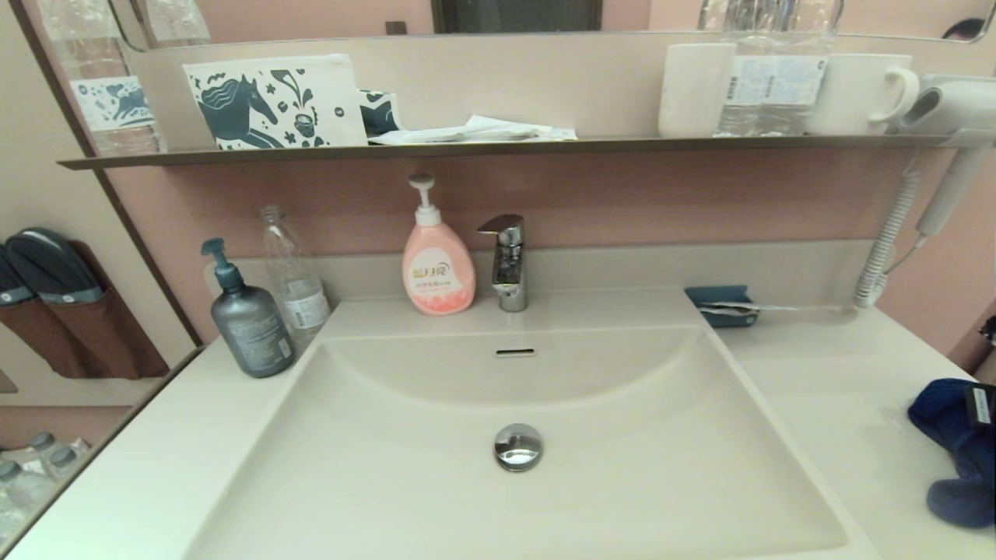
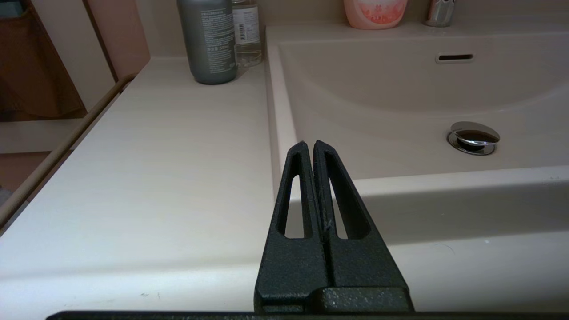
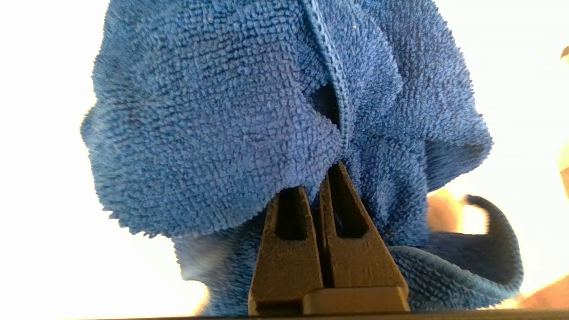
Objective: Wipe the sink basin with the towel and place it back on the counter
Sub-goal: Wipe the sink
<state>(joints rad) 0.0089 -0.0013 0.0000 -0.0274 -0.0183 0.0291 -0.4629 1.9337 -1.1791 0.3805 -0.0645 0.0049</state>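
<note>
The cream-white sink basin [image 1: 638, 467] fills the middle of the head view, with its chrome drain plug [image 1: 517, 446] and overflow slot [image 1: 515, 352]. The dark blue towel [image 1: 953, 443] hangs from my right gripper over the counter [image 1: 825, 389] at the far right edge. In the right wrist view my right gripper [image 3: 319, 186] is shut on the towel [image 3: 213, 124], its fingertips buried in the folds. My left gripper [image 2: 310, 144] is shut and empty, low over the counter [image 2: 155, 169] near the basin's front left corner. It does not show in the head view.
Behind the basin stand a chrome faucet [image 1: 507, 260] and a pink soap bottle [image 1: 437, 264]. A grey pump bottle [image 1: 247, 319] and a clear bottle [image 1: 292, 272] stand back left. A teal tray [image 1: 722, 305] lies back right. The dark shelf [image 1: 498, 148] runs above.
</note>
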